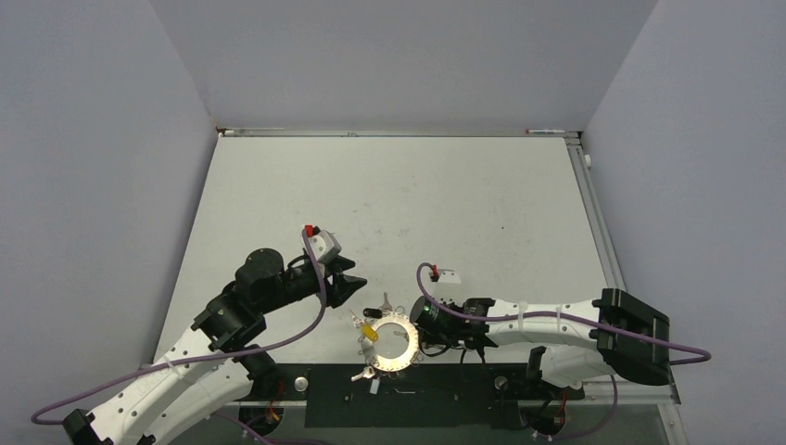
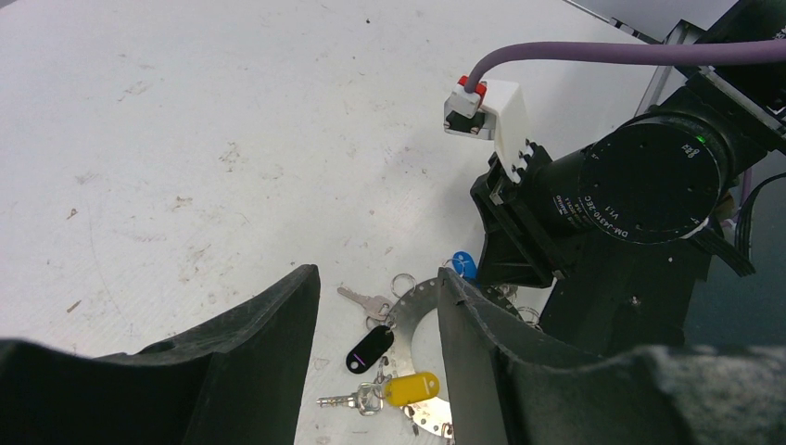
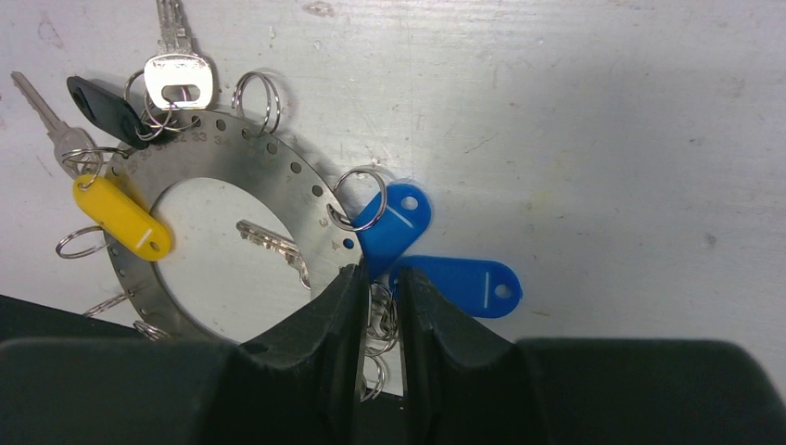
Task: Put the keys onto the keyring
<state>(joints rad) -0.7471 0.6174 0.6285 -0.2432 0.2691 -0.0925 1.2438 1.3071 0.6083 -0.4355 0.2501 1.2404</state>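
Note:
The keyring (image 3: 199, 153) is a flat silvery hoop with small holes, lying on the white table at the near edge (image 1: 405, 324). Small split rings hang keys and tags on it: a yellow tag (image 3: 122, 218), two blue tags (image 3: 394, 222), a black tag (image 2: 370, 348) and silver keys (image 3: 178, 74). One key (image 3: 269, 243) lies inside the hoop. My right gripper (image 3: 380, 273) is slightly open at the hoop's right rim, with small wire rings between its jaws. My left gripper (image 2: 378, 272) hovers open just up-left of the hoop, holding nothing.
The table's near edge and a black base plate (image 1: 408, 394) lie just below the hoop. The right arm's wrist (image 2: 640, 181) crowds the hoop's right side. A purple cable (image 1: 306, 324) loops from the left arm.

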